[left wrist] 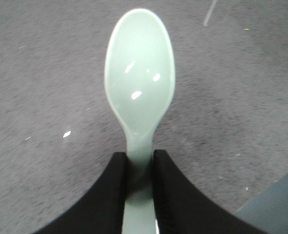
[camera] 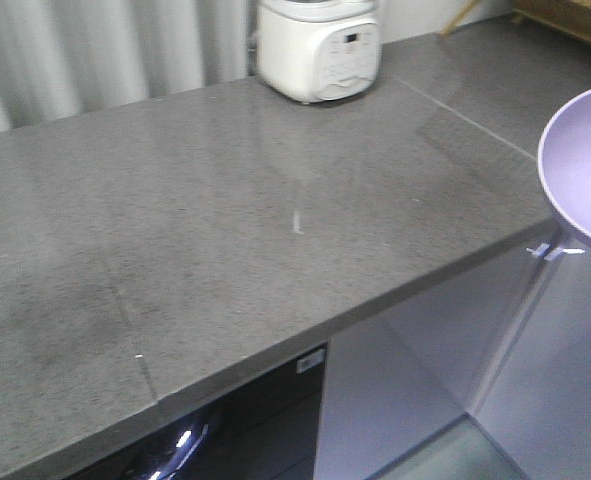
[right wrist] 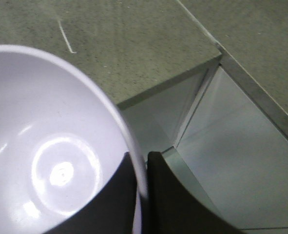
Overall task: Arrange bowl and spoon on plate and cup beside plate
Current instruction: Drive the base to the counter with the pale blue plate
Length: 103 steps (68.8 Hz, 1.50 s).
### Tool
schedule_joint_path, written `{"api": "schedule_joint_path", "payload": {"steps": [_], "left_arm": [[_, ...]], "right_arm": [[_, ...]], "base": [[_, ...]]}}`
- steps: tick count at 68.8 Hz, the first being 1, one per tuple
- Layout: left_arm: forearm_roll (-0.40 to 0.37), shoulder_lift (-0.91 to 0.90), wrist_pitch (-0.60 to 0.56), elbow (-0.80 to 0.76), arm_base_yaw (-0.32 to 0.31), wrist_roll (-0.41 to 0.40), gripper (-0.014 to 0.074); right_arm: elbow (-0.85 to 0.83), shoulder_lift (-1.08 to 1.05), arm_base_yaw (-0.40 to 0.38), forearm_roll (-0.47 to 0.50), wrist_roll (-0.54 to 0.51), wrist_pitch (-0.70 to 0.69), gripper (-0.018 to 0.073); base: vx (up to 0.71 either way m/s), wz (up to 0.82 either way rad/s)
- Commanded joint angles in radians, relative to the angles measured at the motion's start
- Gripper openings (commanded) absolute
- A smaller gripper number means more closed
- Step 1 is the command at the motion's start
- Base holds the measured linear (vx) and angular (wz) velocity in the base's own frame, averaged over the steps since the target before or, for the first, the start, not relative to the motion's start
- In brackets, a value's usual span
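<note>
Up front, ext. view: grey speckled stone countertop (camera: 225,240) fills most of frame. White electric rice cooker (camera: 318,48) at 12 o'clock, by counter's far edge. Round lavender-purple plastic bowl (camera: 585,160) at 3 o'clock, cut by frame, tilted, off the surface, over counter's corner. Glossy grey cabinet doors (camera: 425,390) at 5 o'clock.

L wrist view: left gripper (left wrist: 140,158) at 6 o'clock, jaws clamped narrow on handle of small pale mint-green plastic spoon (left wrist: 140,73). Scoop hollow-side up, pointing to 12 o'clock, countertop behind it.

R wrist view: right gripper (right wrist: 142,168) at 6 o'clock, jaws pinching bowl's rim. Bowl takes 9 o'clock side; counter edge at 12, cabinet doors at 3–4 o'clock.
</note>
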Motion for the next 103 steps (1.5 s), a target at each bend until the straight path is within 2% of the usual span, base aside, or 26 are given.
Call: {"api": "schedule_joint_path", "payload": {"steps": [1,103], "left_arm": [[-0.007,-0.023,-0.023,-0.028,-0.007,-0.003,-0.0006],[-0.007,-0.023,-0.023,-0.028,-0.007,-0.003,-0.0006]], "right_arm": [[-0.028,-0.008,-0.004,-0.004,-0.007,-0.063,-0.0006],[-0.028,-0.008,-0.004,-0.004,-0.006,-0.055,-0.0006]], "base": [[-0.03,-0.54],[0.05,-0.51]]}}
